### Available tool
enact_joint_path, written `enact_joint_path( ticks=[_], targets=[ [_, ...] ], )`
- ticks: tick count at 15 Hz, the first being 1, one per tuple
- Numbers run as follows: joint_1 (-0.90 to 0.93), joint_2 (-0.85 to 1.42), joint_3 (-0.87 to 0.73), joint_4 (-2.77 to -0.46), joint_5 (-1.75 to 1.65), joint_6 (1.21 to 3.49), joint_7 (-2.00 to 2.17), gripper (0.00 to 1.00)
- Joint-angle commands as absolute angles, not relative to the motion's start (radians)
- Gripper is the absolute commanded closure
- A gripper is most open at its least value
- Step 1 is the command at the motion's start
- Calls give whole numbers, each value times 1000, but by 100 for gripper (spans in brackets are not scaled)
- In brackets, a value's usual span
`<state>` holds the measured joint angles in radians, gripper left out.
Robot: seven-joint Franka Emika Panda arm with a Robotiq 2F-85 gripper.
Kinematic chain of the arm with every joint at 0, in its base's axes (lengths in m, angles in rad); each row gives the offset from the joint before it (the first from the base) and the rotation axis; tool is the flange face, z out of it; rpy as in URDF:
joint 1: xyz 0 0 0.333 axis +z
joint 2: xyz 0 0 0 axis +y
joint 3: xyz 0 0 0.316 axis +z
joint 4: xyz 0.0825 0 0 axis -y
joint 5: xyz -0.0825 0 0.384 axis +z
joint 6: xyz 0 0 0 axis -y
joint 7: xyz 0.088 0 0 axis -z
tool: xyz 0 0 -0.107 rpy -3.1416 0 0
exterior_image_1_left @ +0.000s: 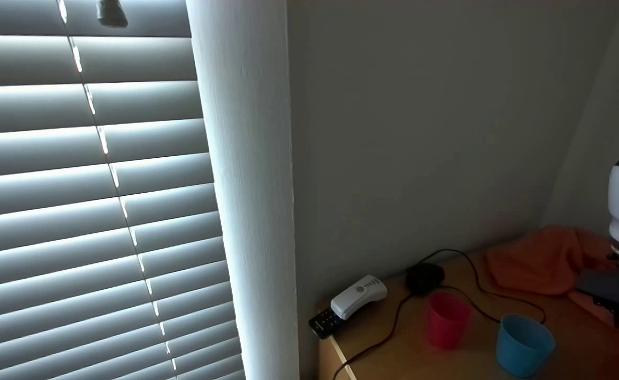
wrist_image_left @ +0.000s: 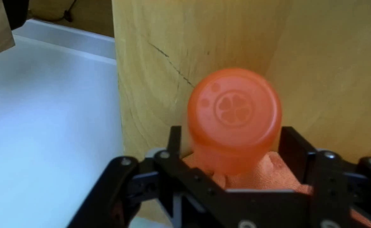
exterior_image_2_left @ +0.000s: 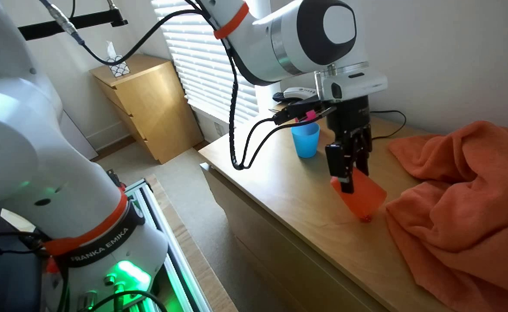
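Evidently the hand (exterior_image_2_left: 354,181) straddles a tilted orange cup (wrist_image_left: 234,109), interior hidden; whether gripping, I can't tell.

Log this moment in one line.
gripper: open; orange cup: tilted, between jaws; blue cup: upright; pink cup: upright; cloth: crumpled

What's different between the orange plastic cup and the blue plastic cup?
Color: the orange plastic cup is reddish orange, the blue plastic cup sky blue.
Pose: the orange plastic cup is tilted, its clover-marked base showing in the wrist view; the blue plastic cup stands upright, mouth up.
Place: the orange plastic cup is between the pincer's fingers; the blue plastic cup stands apart from them.
Shared: both are single-colored cups.
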<state>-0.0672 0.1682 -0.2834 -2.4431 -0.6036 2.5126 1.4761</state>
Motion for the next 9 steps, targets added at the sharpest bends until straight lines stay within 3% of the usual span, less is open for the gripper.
enact_joint_path(
  ticks=[1, 9],
  targets=[
    [-67, 148, -284, -2478, -691, 2526, 1561, 0],
    [-111, 107, -279, -2493, -640, 2512, 1526, 0]
  ],
)
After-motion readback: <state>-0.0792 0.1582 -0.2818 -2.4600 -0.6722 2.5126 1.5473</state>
